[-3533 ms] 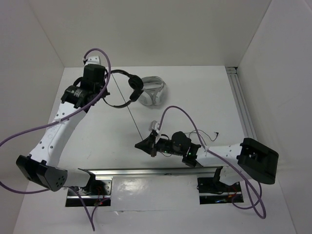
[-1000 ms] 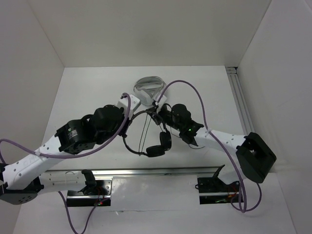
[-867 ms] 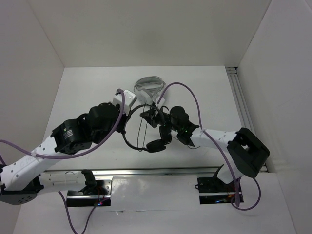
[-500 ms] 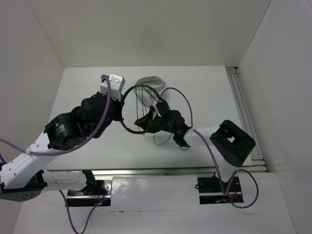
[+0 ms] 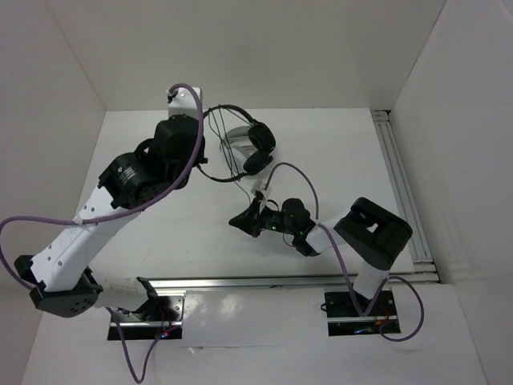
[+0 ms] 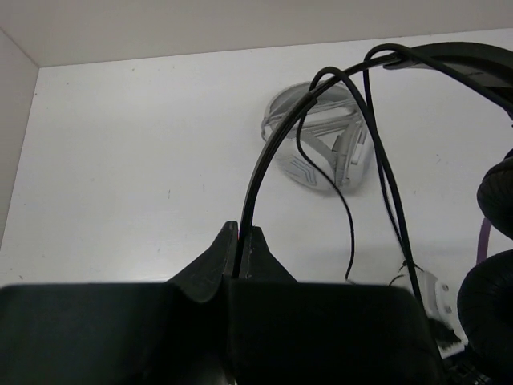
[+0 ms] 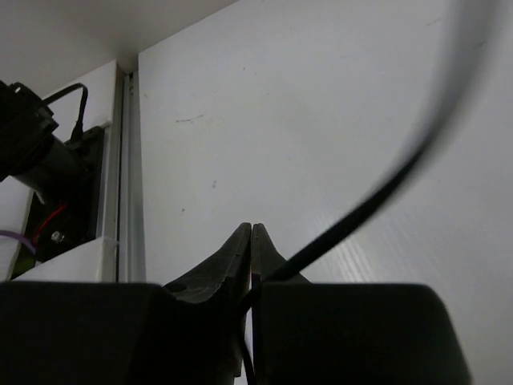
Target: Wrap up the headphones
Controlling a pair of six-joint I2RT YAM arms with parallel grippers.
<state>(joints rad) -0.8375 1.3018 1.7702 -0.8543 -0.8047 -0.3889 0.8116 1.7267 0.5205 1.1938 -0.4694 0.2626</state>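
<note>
White table (image 5: 337,152), white walls on the left, far and right sides. A metal rail (image 5: 398,184) runs along the right edge and a second rail (image 5: 264,282) crosses the near edge by the arm bases. Most of the open table lies right of centre, out toward that rail.

The headphones (image 5: 260,144) sit far of centre, just beside a white-and-grey headset (image 6: 321,148). From above the left grip is hidden under the arm, and only its wrist view shows it. The left gripper (image 6: 240,234) is pressed together on the thin headband, with the cable looped over it. The right gripper (image 7: 252,233), nearer and low over the table, pinches the cable (image 7: 353,215).
</note>
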